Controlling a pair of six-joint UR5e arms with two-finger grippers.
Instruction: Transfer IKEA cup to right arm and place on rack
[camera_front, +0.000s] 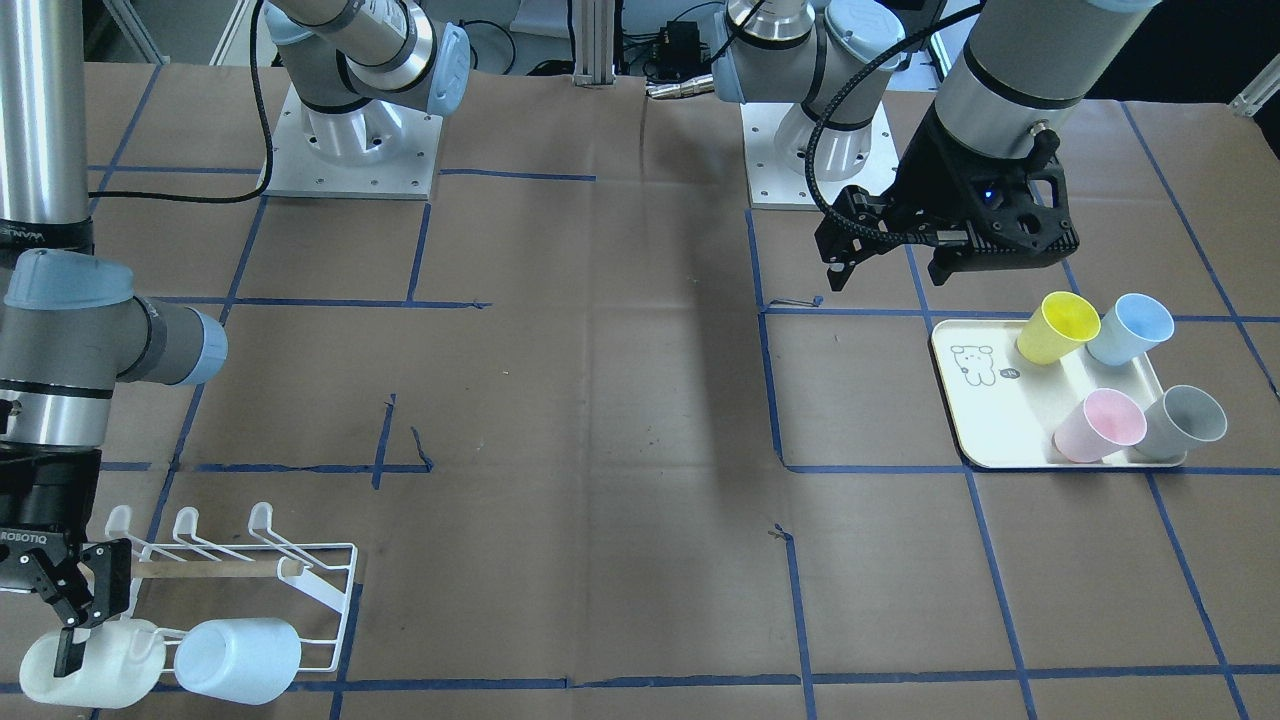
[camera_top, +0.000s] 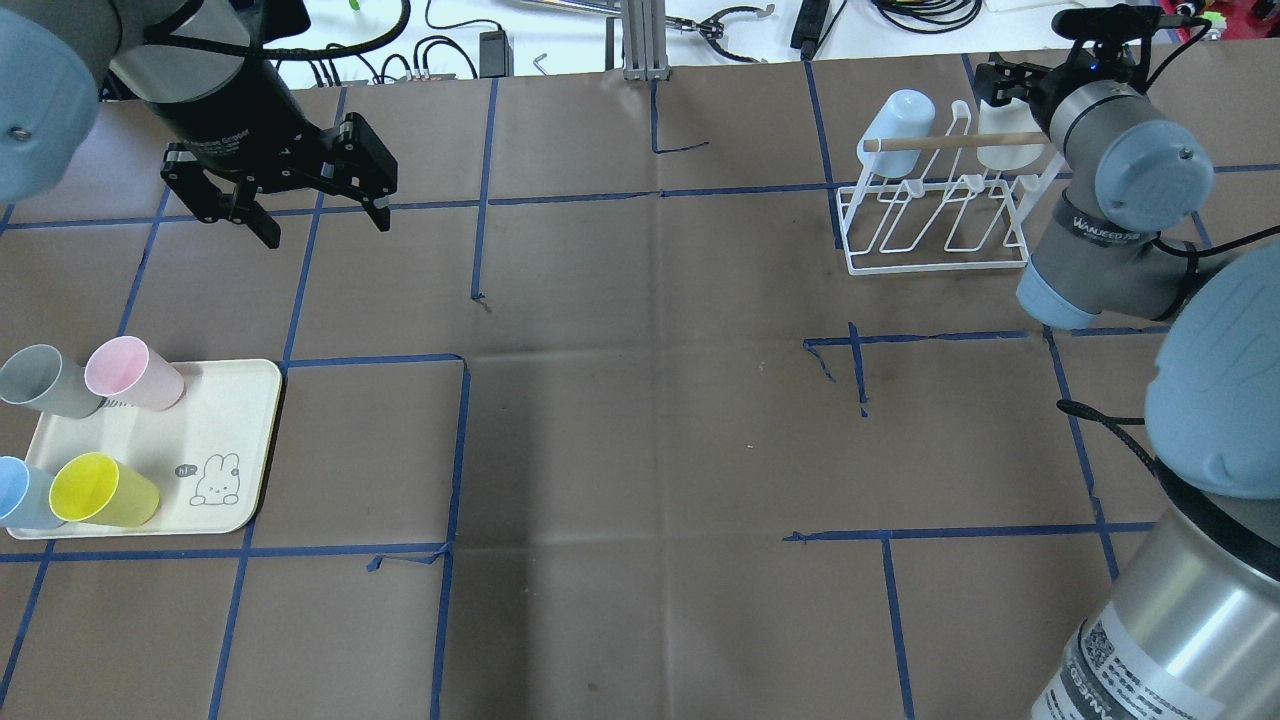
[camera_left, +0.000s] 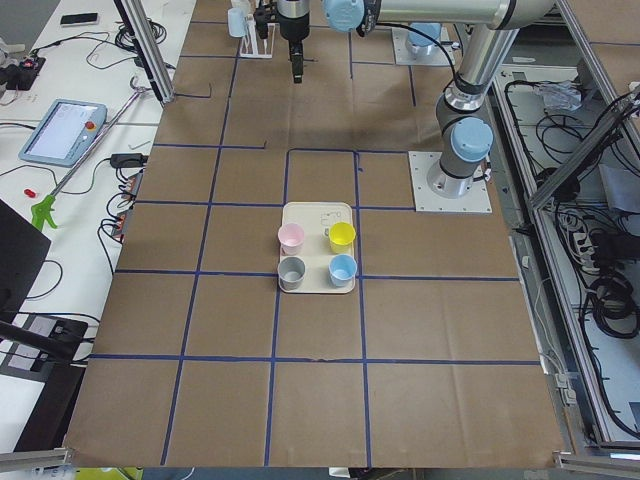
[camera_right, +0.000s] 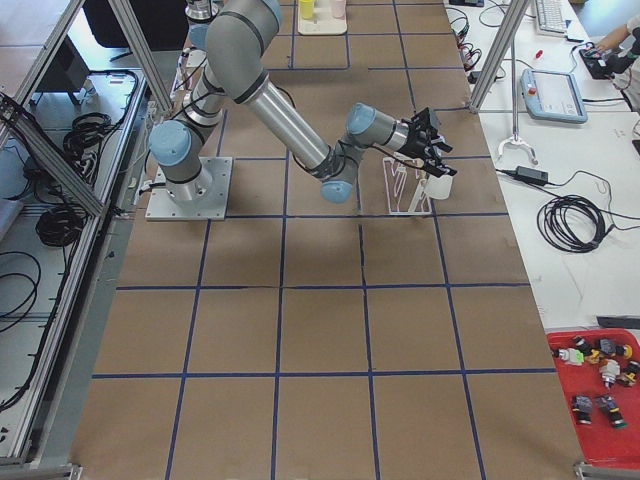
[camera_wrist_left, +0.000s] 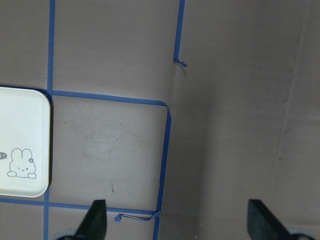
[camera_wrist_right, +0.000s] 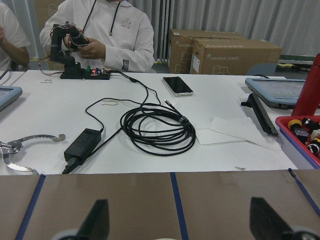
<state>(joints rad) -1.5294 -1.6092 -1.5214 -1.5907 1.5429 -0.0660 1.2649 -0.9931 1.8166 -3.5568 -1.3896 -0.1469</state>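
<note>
Front-facing view: my right pincer (camera_front: 90, 625) is spread over the white cup (camera_front: 100, 675), which stands upside down on the rack (camera_front: 300, 546) between the fingers, long axis upright. Left pincer (camera_front: 888, 270), also spread, hangs well apart; right is nearer.

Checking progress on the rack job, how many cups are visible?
6. Four stand on the tray: yellow cup, blue cup, pink cup, grey cup. Two are at the rack: a pale blue cup and a white cup at the right gripper. None seem hidden.
</note>
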